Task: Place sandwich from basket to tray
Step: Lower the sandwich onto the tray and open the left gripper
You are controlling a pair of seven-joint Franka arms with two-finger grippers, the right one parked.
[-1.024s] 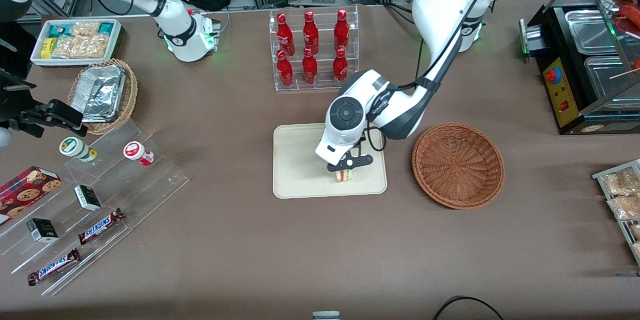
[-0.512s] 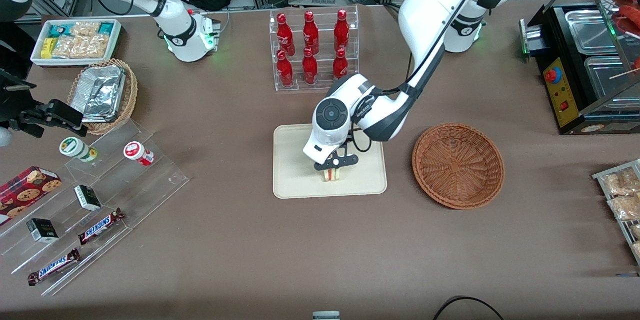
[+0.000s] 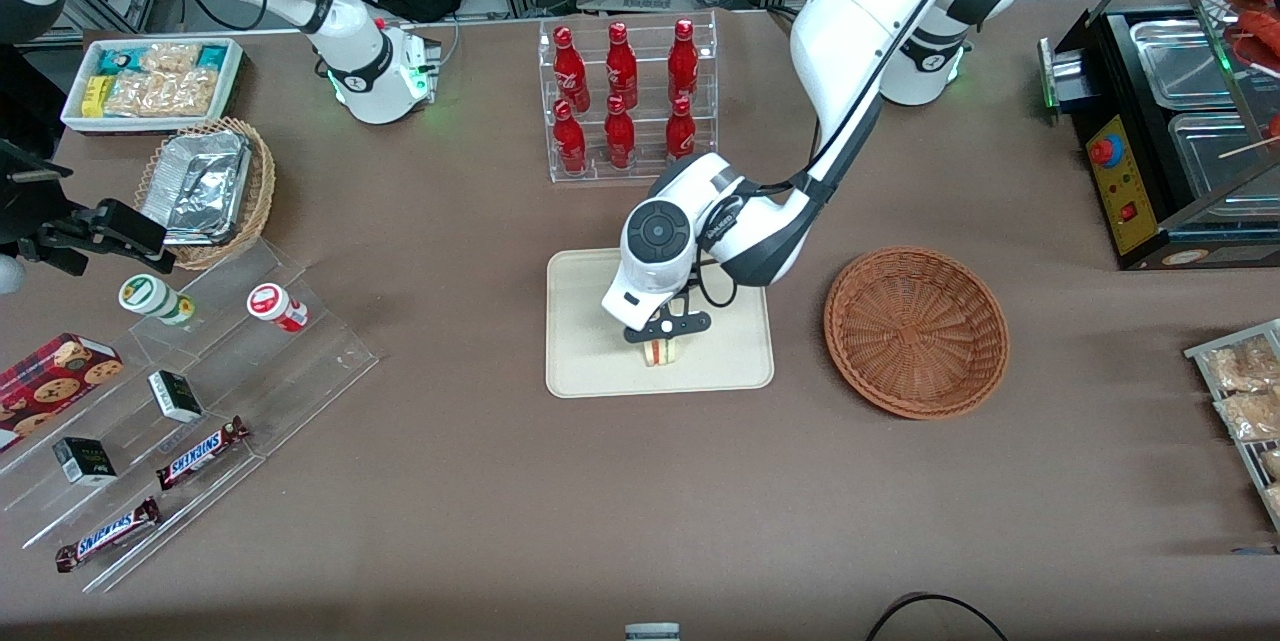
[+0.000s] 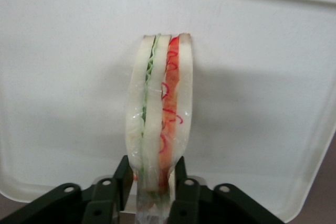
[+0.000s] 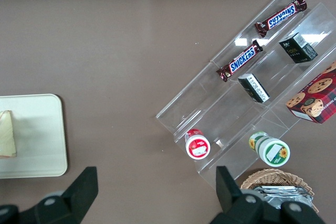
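gripper (image 3: 662, 339) over tray (image 3: 585, 361) | fingers (image 4: 122, 174) clamped on sandwich (image 4: 157, 114) | soft, light, wrapped; judged best gripped gently across bread faces

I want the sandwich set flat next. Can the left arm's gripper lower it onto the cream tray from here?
Probably yes. The gripper, shut on the triangular white-bread sandwich, hangs over the flat cream-beige rectangular tray, whose surface beneath it is bare. The round reddish-brown wicker basket sits apart beside it.

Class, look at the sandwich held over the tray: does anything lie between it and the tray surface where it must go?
Nothing visible does. The end effector, shut on the sandwich, holds it over bare tray.
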